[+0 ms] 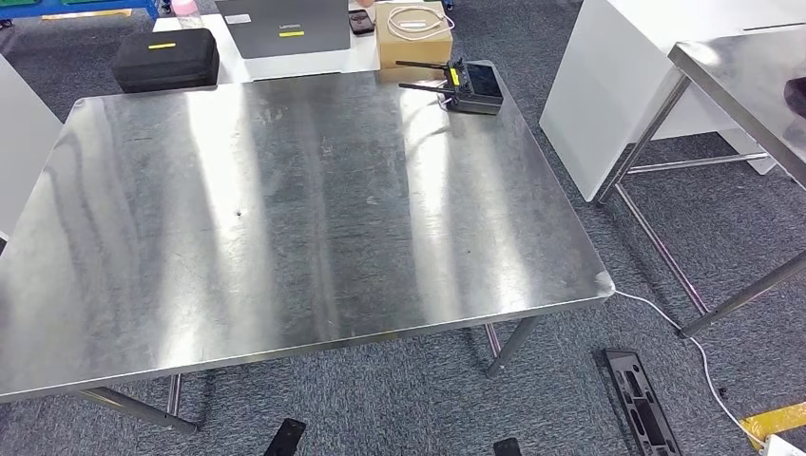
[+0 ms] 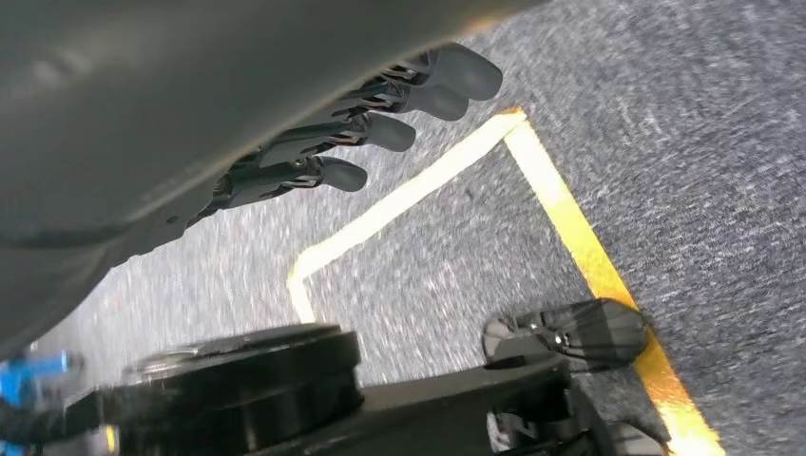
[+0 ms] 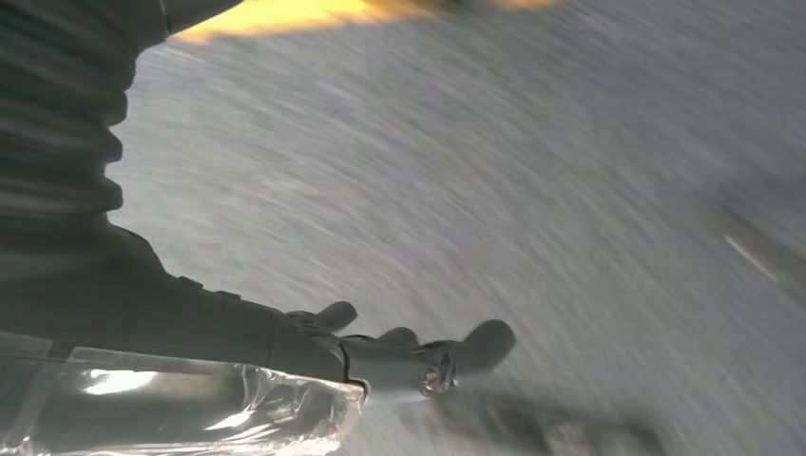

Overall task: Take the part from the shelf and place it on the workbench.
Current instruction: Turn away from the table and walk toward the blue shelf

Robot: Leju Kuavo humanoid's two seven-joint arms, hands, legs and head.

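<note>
The steel workbench [image 1: 285, 209] lies right in front of me in the head view, its near and middle surface bare. In the right wrist view my right hand [image 3: 314, 347] holds nothing, its base wrapped in clear, shiny plastic [image 3: 190, 408], with dark fingertips [image 3: 485, 340] sticking out past it over blurred grey carpet. My left hand [image 2: 361, 123] hangs above the carpet with its fingers straight and apart, holding nothing.
A black remote with antennas [image 1: 466, 85] sits at the bench's far right corner. Behind it are a black case [image 1: 166, 59], a laptop [image 1: 285, 27] and a cardboard box [image 1: 413, 33]. A second steel table [image 1: 751, 66] stands to the right. A black tray [image 1: 642, 399] and a white cable [image 1: 684, 332] lie on the floor.
</note>
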